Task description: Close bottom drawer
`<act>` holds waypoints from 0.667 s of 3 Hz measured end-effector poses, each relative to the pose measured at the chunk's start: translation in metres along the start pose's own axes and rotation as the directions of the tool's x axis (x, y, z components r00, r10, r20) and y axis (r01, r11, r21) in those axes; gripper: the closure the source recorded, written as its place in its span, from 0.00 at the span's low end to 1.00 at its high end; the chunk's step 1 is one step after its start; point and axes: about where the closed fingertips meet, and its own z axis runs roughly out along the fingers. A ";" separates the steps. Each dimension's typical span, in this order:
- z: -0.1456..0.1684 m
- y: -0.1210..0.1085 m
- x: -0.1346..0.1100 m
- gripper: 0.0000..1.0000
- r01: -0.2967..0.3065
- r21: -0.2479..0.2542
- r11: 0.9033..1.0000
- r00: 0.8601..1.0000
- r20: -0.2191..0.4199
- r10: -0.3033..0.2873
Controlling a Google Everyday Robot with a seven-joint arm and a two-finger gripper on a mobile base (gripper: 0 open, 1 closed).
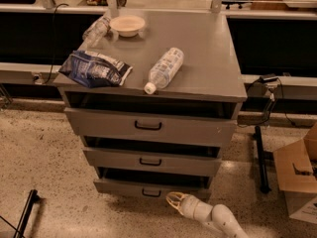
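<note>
The bottom drawer [148, 188] is the lowest of three in the grey cabinet [218, 63]. Its low grey front with a small black bar handle [151, 193] now sits almost flush under the middle drawer [148, 160], with only a dark slit above it. My gripper [172, 199] is at the bottom of the view, its pale tip right at the drawer front, just right of the handle. The white arm [218, 218] runs off to the lower right.
On the cabinet top lie a clear water bottle [164, 69], a blue snack bag [95, 69], a white bowl [128, 25] and a crumpled clear bottle [96, 29]. A cardboard box [297, 175] and a black stand [261, 155] are at right. A black leg [25, 214] is at lower left.
</note>
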 end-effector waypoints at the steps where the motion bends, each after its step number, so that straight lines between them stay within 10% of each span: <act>1: 0.012 0.000 0.007 1.00 0.003 0.000 1.000 1.000 0.011 -0.003; 2: 0.027 -0.012 0.011 1.00 0.004 0.025 1.000 1.000 0.029 -0.005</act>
